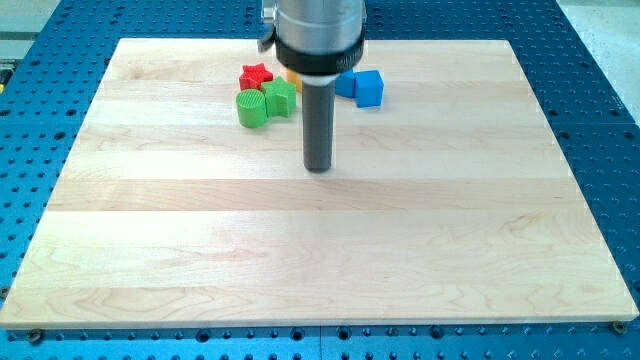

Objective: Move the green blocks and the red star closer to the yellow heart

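Note:
A red star [256, 75] lies near the top of the wooden board [320, 250]. A green cylinder [251, 108] sits just below it, and a green star-shaped block [281, 97] touches it on the right. A small yellow piece [292, 76], probably the yellow heart, shows right of the red star, mostly hidden behind the arm. My tip [318, 167] rests on the board below and to the right of the green blocks, apart from them.
A blue cube [369, 88] sits right of the rod, with another blue block [345, 84] partly hidden beside it. The arm's dark body [318, 40] covers part of the block cluster. A blue perforated table surrounds the board.

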